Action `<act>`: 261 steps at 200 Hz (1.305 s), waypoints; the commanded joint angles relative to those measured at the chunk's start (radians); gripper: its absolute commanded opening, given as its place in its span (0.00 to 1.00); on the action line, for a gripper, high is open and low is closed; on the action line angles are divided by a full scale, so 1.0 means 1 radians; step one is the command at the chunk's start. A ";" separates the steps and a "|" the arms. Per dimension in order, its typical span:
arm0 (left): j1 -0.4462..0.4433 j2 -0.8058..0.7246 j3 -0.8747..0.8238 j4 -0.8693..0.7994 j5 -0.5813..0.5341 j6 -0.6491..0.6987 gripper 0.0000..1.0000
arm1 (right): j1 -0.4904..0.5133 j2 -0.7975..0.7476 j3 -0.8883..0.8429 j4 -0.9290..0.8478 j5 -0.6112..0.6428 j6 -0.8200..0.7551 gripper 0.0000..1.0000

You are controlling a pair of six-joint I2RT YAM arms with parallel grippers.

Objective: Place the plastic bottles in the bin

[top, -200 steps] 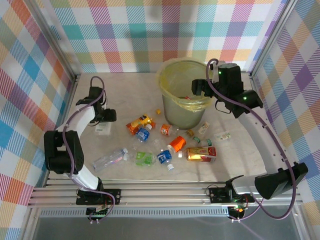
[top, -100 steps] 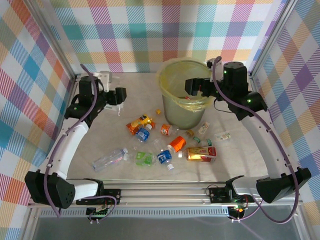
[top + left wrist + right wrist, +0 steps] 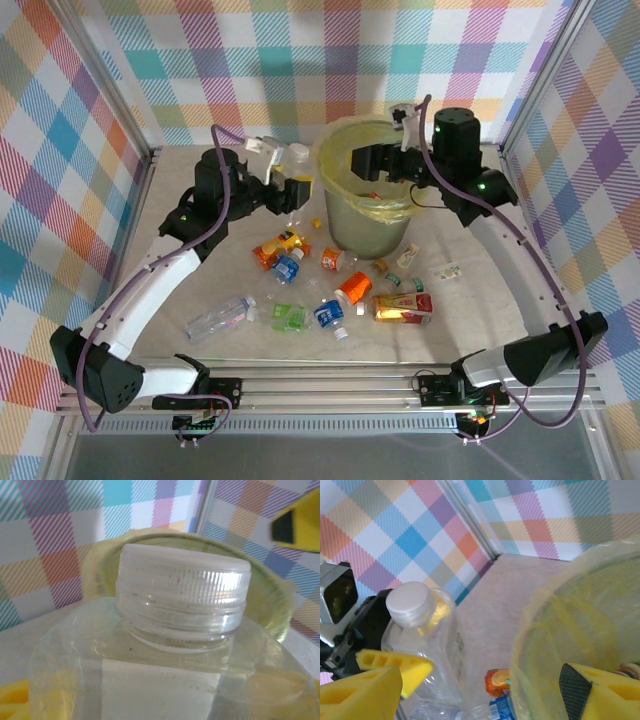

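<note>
My left gripper [image 3: 293, 190] is shut on a clear bottle with a white cap [image 3: 297, 153], held upright just left of the bin [image 3: 352, 215]. That bottle [image 3: 165, 650] sits close to the camera in the left wrist view, with the bin's yellowish liner rim [image 3: 270, 605] behind it. My right gripper [image 3: 364, 160] hangs open over the bin's mouth, empty. From the right wrist the held bottle [image 3: 422, 645] stands left of the bin [image 3: 570, 630]. Several bottles lie on the table: orange [image 3: 278, 245], blue [image 3: 288, 266], green [image 3: 289, 318], clear [image 3: 220, 318].
More bottles lie in front of the bin: an orange one [image 3: 354, 287], a red-labelled one [image 3: 402, 307], a blue one [image 3: 329, 314] and a small one [image 3: 407, 256]. Checkered walls close in the table on three sides. The rail [image 3: 330, 390] runs along the near edge.
My left arm has swung up and right from the table's left side, carrying the clear bottle to the bin's left rim. My right gripper has shifted left over the bin.
</note>
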 commanded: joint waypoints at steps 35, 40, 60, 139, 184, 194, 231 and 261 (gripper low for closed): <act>-0.072 0.075 0.100 0.073 0.072 0.049 0.64 | 0.072 0.106 0.135 0.070 -0.084 0.010 0.81; -0.075 0.080 0.106 0.073 0.078 0.051 0.64 | 0.075 0.114 0.144 0.067 -0.081 0.006 0.80; -0.091 0.097 0.124 0.064 0.085 0.060 0.64 | 0.085 0.145 0.175 0.054 -0.074 0.001 0.77; -0.124 0.119 0.142 0.084 0.066 0.063 0.64 | 0.092 0.192 0.188 0.035 -0.056 -0.001 0.69; -0.132 0.140 0.157 0.081 0.028 0.059 0.64 | 0.094 0.188 0.171 0.042 -0.051 0.004 0.53; -0.132 0.140 0.157 0.085 0.018 0.054 0.64 | 0.094 0.184 0.166 0.042 -0.041 0.003 0.49; -0.133 0.133 0.150 0.093 -0.003 0.048 0.67 | 0.094 0.178 0.157 0.043 -0.012 0.003 0.28; -0.133 0.126 0.144 0.089 -0.005 0.049 0.74 | 0.094 0.176 0.164 0.043 0.006 0.002 0.17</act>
